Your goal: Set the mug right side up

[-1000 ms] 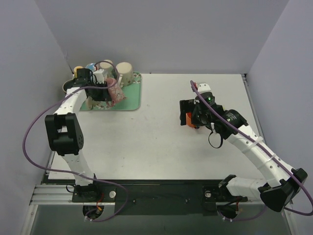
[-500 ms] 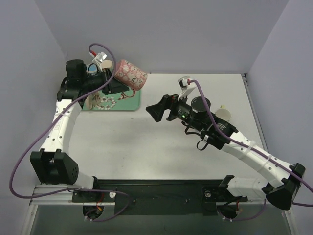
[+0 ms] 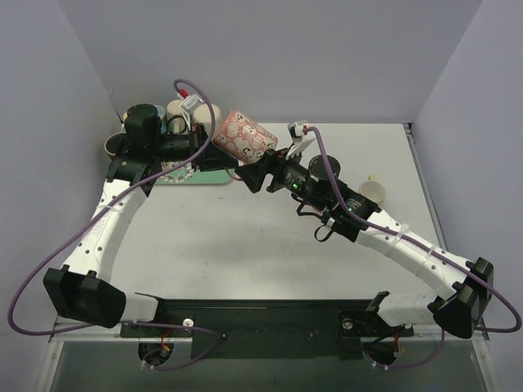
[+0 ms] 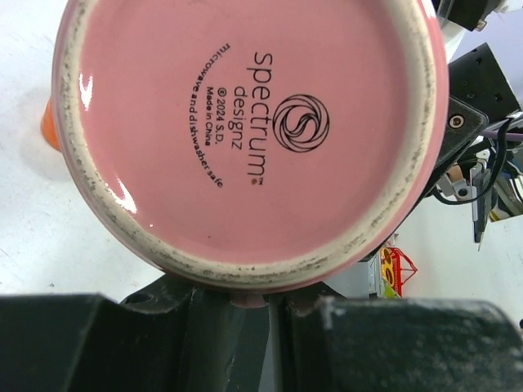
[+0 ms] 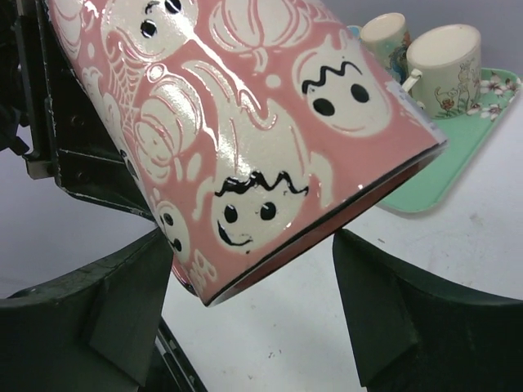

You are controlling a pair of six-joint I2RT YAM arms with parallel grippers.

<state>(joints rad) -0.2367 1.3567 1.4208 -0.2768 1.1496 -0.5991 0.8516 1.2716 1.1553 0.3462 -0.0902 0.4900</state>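
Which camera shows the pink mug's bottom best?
Left wrist: the pink mug turns its whole base, stamp readable, to the lens. Right wrist shows only its ghost-patterned side; top external shows it small, tilted.

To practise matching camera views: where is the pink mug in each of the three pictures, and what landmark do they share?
Top: mug upper centre, tilted in the air.
Left wrist: its printed base fills most of the frame.
Right wrist: its patterned side fills the upper left.
Shared landmark: the white table, behind the mug in every view.
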